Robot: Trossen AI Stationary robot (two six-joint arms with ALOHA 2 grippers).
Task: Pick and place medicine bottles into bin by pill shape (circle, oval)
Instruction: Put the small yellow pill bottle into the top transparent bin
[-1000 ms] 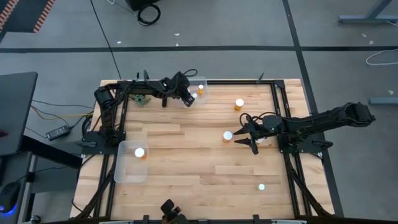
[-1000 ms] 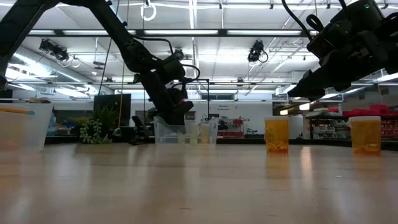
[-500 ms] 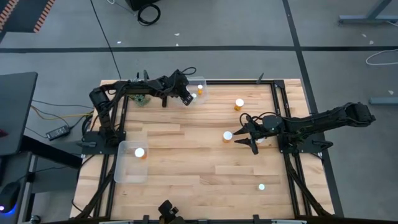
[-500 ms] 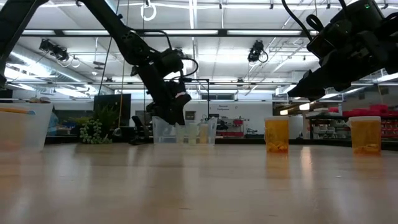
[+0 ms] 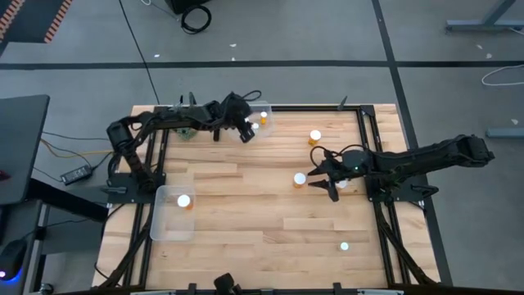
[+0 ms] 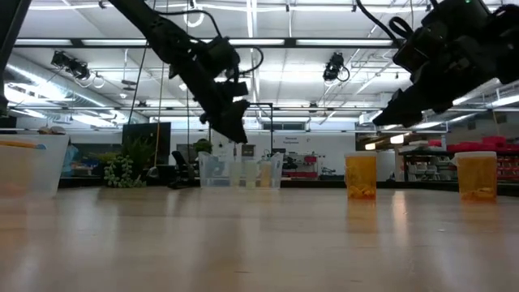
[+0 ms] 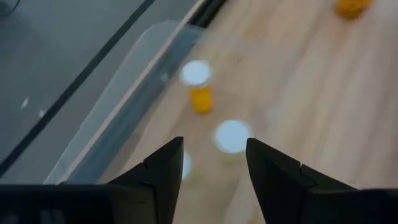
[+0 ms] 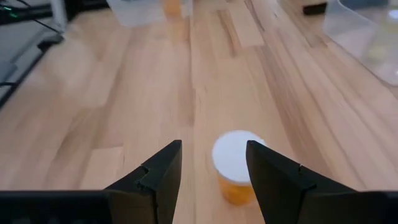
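Wooden worktop [image 5: 262, 205] held bottles. Left hand [image 5: 246, 131] hung spread and empty over the far bin [image 5: 264, 109]. Right hand [image 5: 323, 174], spread, faced a bottle [image 5: 300, 179]; it likely needed to reach and pinch.

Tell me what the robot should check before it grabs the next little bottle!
1. Right gripper open with nothing in it: ok.
2. A bottle stands upright just ahead of its fingers: ok.
3. That bottle sits between the fingers already: not ok, it is beyond the tips.
4. Left gripper holds nothing, above the clear bin at the far edge: ok.
5. Pill shape inside the bottle: cannot tell.
6. Nothing crowds the bottle on the table: ok.
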